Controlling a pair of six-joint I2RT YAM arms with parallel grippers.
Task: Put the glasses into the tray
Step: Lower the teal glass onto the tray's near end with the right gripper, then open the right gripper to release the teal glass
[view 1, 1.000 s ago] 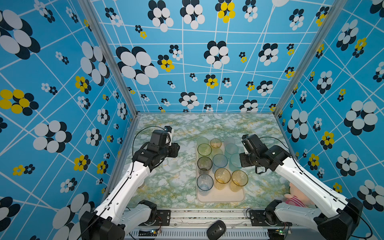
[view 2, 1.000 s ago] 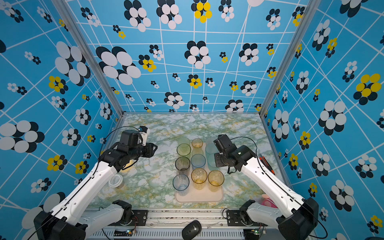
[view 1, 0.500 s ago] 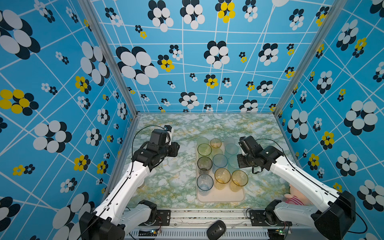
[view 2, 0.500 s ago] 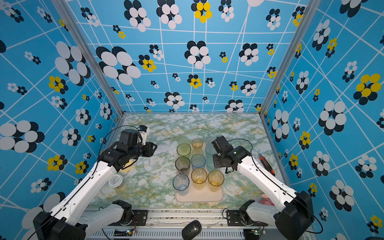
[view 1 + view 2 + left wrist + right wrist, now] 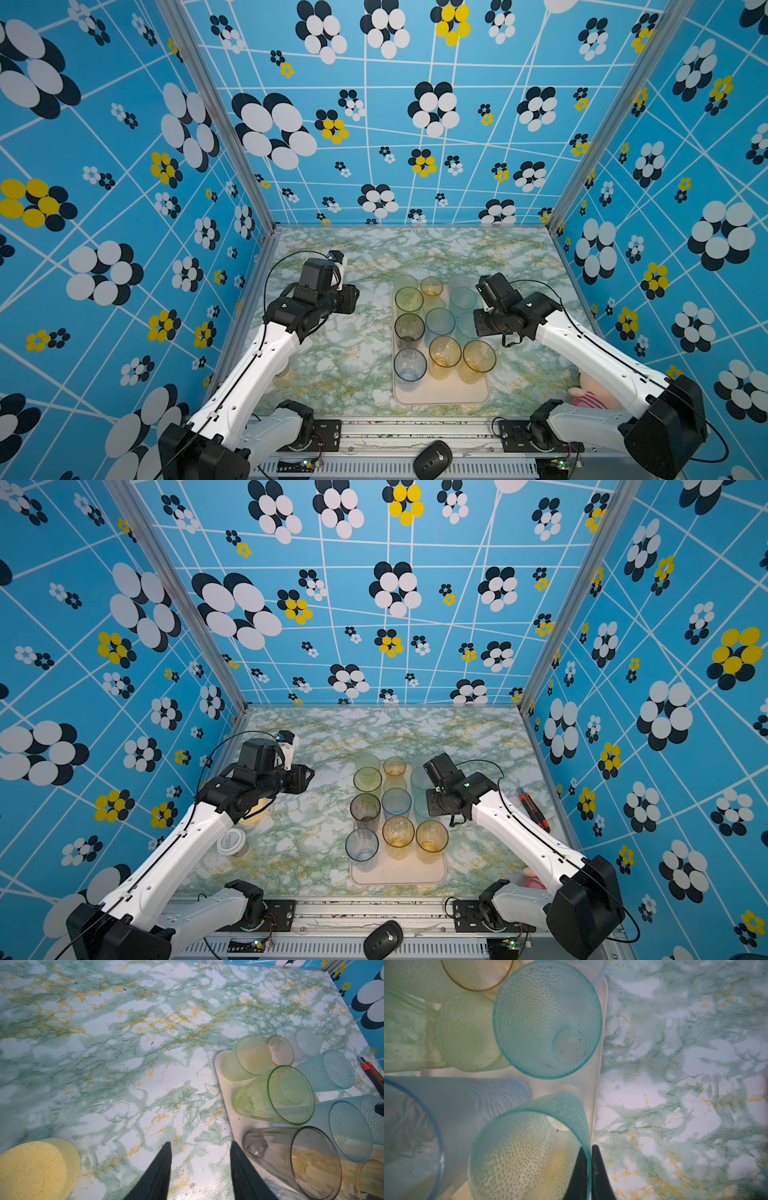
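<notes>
Marbled green, white and yellow, the desk carries a cream tray lying lengthwise, a little right of centre, from just short of the front edge back to about the middle. Its front strip is bare; the rest is packed with glasses standing mouth up in rows of three. Nearest the front edge stand a bluish glass on the left and two amber glasses beside it. Behind them come a grey glass, a blue one and a teal glass at the tray's right rim. Further back are a green glass, a second teal glass, two pebbled green ones, a small amber one and a pebbled clear one; whether that last stands on the tray or just past its back rim cannot be told.

The right fingers are pinched tight on the teal glass's rim, one inside the wall and one outside; its base is over the tray, though whether it rests there or hangs just above is unclear. The left fingers stand moderately apart, holding nothing, over bare desk just left of the tray, near the grey glass.

A yellow sponge lies by the left edge, a white lid nearer the front-left corner, and an orange-and-black cutter along the right edge.
</notes>
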